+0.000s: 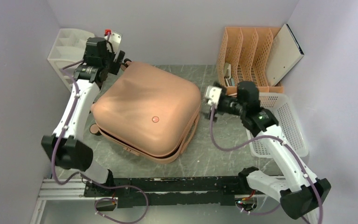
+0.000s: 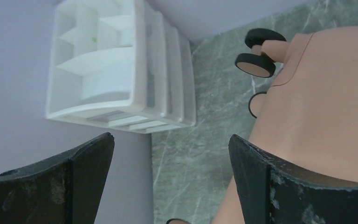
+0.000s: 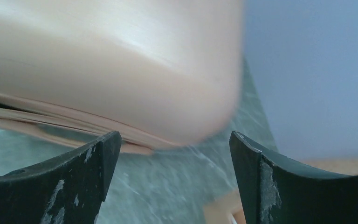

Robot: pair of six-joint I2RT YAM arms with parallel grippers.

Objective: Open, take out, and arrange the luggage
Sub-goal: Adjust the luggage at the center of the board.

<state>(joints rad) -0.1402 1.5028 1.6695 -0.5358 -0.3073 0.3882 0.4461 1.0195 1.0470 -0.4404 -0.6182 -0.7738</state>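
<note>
The luggage (image 1: 149, 107) is a big salmon-pink hard-shell case lying flat mid-table, round logo up, its two shells slightly apart along the near right edge. My left gripper (image 1: 120, 59) hovers at its far left corner, open and holding nothing. The left wrist view has this gripper (image 2: 170, 137) above bare table, the luggage (image 2: 326, 102) and its black wheels (image 2: 261, 65) to the right. My right gripper (image 1: 210, 103) hangs just off the case's right side, open and empty. In the blurred right wrist view that gripper (image 3: 175, 135) faces the luggage (image 3: 121, 60) corner and its seam.
A white tiered organiser (image 1: 67, 46) (image 2: 116, 70) stands in the far left corner. An orange-tan slotted file rack (image 1: 244, 51) holding a white flat board (image 1: 284, 53) stands at the far right. A white mesh basket (image 1: 284, 121) sits beside my right arm. Walls close in on three sides.
</note>
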